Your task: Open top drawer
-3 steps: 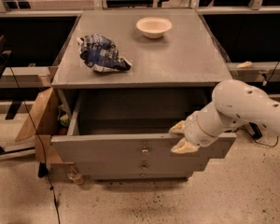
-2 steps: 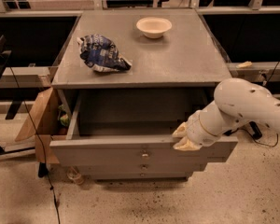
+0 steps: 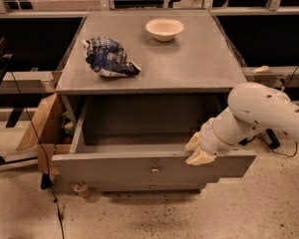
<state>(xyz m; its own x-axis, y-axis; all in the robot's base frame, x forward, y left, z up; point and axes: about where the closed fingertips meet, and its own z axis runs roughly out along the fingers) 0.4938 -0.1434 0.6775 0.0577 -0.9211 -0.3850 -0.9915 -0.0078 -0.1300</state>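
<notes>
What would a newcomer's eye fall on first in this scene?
The top drawer stands wide open at the front of the cabinet. The gripper, on a bulky white arm from the right, sits at the drawer front's upper edge. On the cabinet's top lie a crumpled blue bag, left, and a pale bowl, farther back.

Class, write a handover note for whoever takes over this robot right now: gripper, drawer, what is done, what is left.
The gripper is at the top edge of the top drawer front, right of the knob.
The top drawer is pulled well out of the cabinet, its box open to view.
On the cabinet top sit a white bowl and a crumpled blue bag, not part of the job.
Done: the drawer is open.
Left: probably only drawing the arm clear; pull further if full extension is wanted.
</notes>
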